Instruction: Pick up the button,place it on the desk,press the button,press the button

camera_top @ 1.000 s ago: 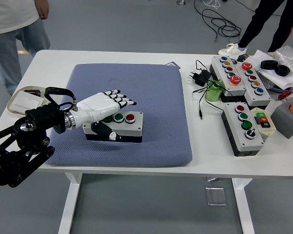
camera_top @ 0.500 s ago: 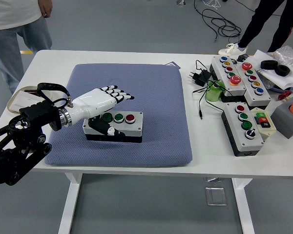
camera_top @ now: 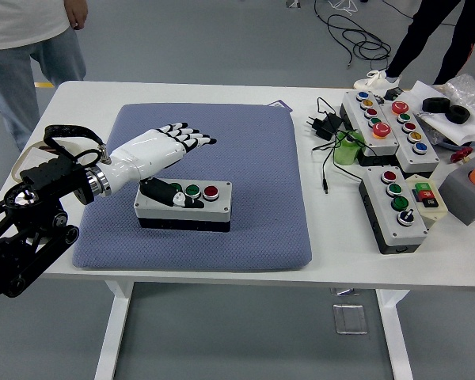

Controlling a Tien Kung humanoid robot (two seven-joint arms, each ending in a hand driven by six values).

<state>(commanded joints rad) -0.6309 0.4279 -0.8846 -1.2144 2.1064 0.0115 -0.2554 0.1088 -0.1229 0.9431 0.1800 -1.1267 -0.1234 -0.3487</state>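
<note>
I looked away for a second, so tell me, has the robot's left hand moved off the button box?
No. The left hand has risen over the blue mat; its thumb now sits over the button box, which has not shifted.

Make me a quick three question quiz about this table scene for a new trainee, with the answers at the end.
1. True or false: the button box sits on the blue mat.
2. Which robot hand is over that box? A) left B) right C) both
3. Fill in: the box's button farthest from the left hand, the red button, is coloured ____.

Key
1. True: it rests on the mat, not on the bare table.
2. A: only the left hand is in view, its fingers spread above the box, thumb down by the leftmost buttons.
3. Red; the green button is beside it.
</note>
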